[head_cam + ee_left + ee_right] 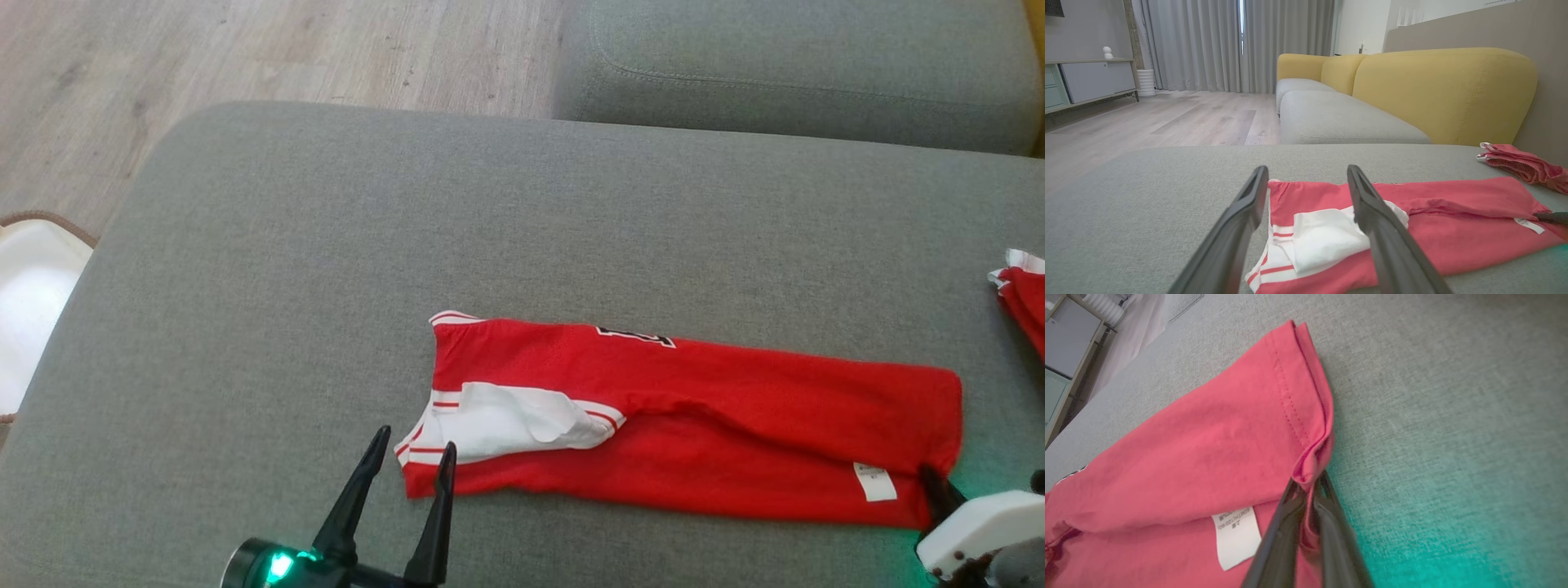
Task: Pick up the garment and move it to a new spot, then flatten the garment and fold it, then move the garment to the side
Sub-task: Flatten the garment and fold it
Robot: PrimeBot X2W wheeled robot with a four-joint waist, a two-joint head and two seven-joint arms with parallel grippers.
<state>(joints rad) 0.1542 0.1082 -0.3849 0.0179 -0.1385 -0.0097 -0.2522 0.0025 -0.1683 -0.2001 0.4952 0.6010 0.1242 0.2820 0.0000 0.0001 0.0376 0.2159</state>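
garment point(735, 384) corner — in right pincer point(1309, 488)

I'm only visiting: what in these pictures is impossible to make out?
Black print on the red jersey: head view, a fold hides most of it.
White label: right wrist view, lettering too small and blurred.
Second red garment: head view, cut off by the right edge.
White container: head view, cut off by the left edge; contents unclear.

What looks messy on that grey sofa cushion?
The long folded red jersey is not neat: a white fabric flap bunches out at its left end, and a white care label shows near the right. A second crumpled red cloth lies at the right edge of the grey cushion.
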